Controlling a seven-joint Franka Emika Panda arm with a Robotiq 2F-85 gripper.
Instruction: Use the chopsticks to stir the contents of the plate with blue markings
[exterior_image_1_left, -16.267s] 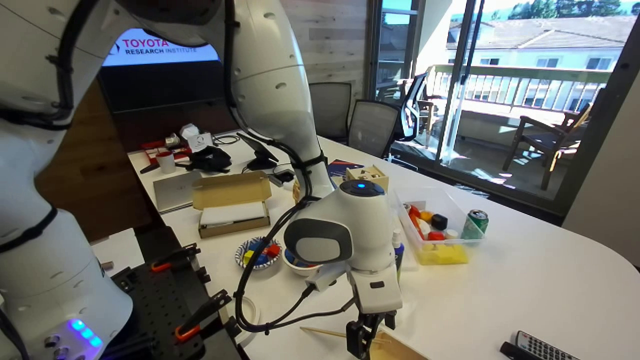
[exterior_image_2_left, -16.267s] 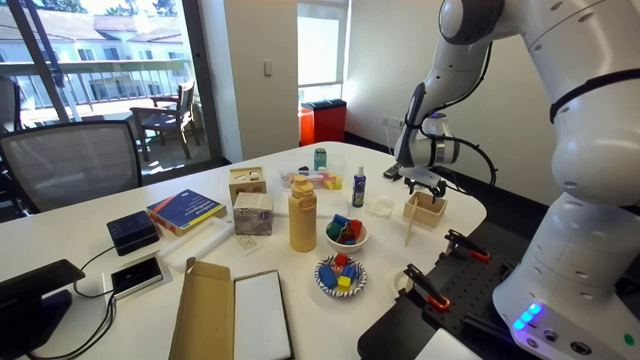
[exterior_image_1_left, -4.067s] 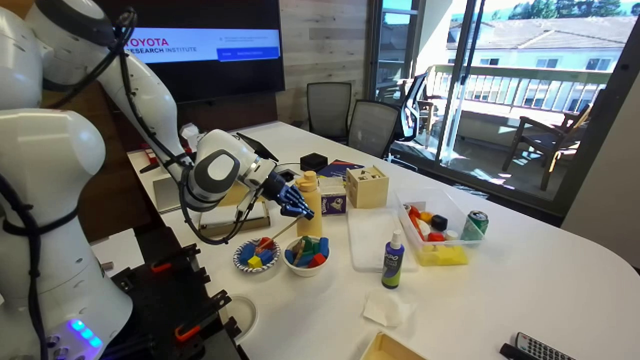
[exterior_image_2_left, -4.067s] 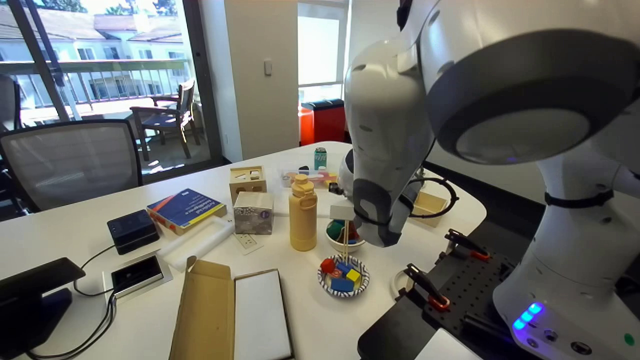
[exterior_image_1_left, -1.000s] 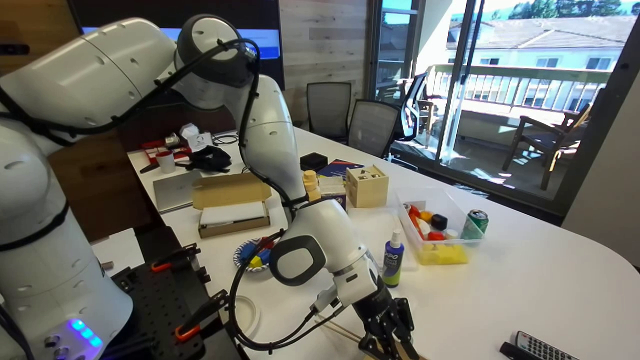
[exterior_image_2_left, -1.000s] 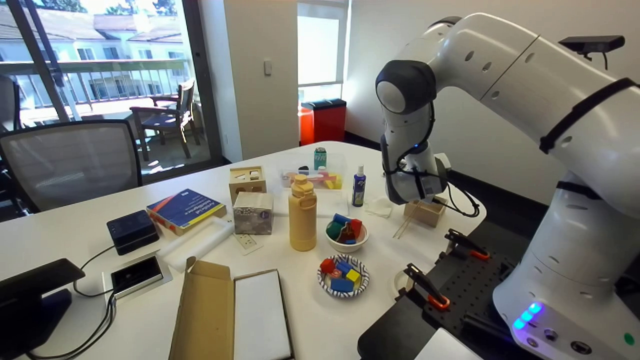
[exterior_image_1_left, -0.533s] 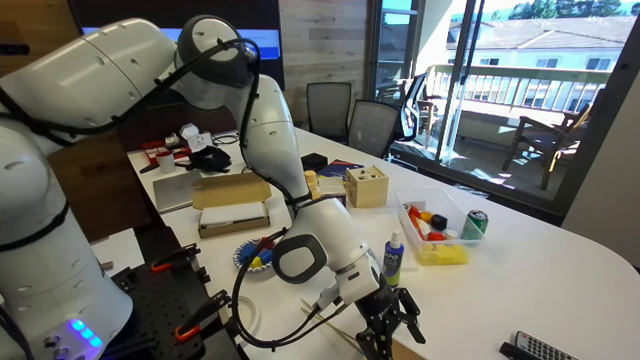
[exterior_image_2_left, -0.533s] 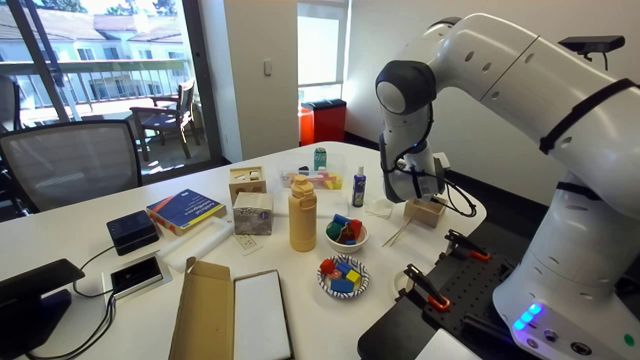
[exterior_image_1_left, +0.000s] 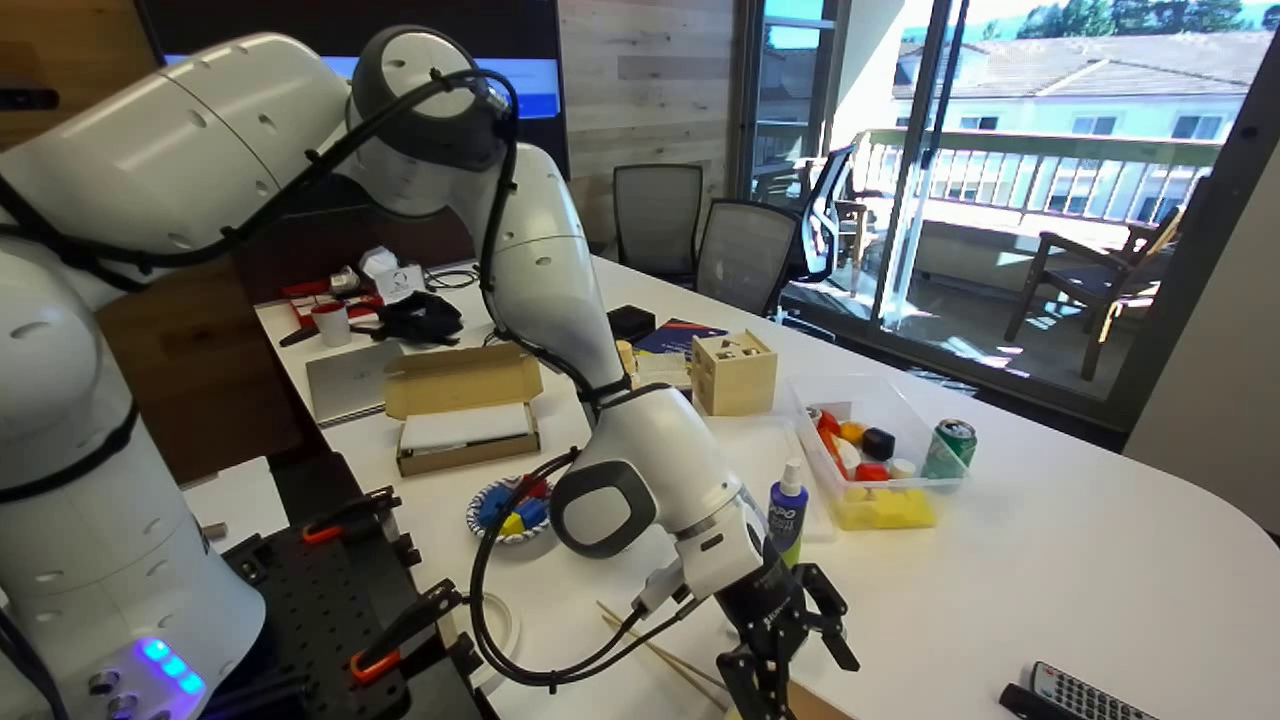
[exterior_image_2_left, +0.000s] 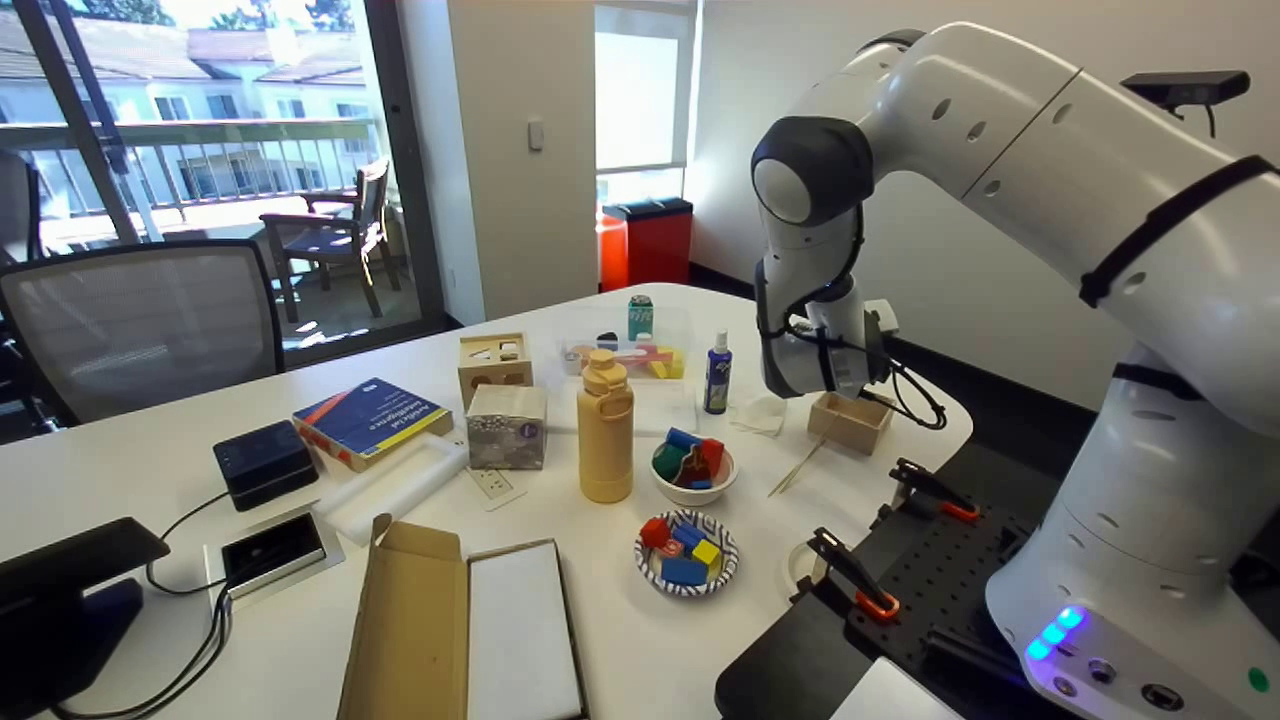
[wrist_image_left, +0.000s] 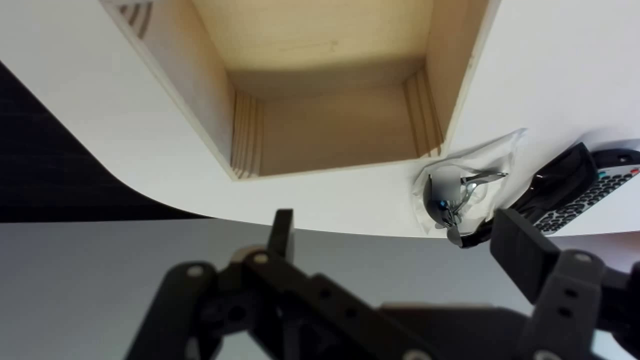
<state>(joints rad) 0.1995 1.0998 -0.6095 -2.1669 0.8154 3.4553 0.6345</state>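
Your end effector (wrist_image_left: 392, 227) gapes wide near the wooden box (wrist_image_left: 330, 130); the chopsticks (exterior_image_2_left: 798, 469) rest on the desk (exterior_image_2_left: 620, 640), apart from the blue-marked plate (exterior_image_2_left: 650, 566) of blocks (exterior_image_2_left: 684, 571).

"What did the arm (exterior_image_1_left: 540, 270) cover?"

"In an exterior view, most of the bottle (exterior_image_1_left: 626, 358); the cables (exterior_image_1_left: 552, 678) crossed part of the plate (exterior_image_1_left: 476, 513)."

"And the chopsticks (exterior_image_2_left: 798, 466)?"

"They were too thin to tell whether they touched the box (exterior_image_1_left: 815, 706), cut off by the bottom edge in an exterior view."

"The end effector (wrist_image_left: 400, 240)?"

"In an exterior view the wrist (exterior_image_2_left: 805, 365) hid most of it; the wrist view blurred its fingers (wrist_image_left: 522, 257)."
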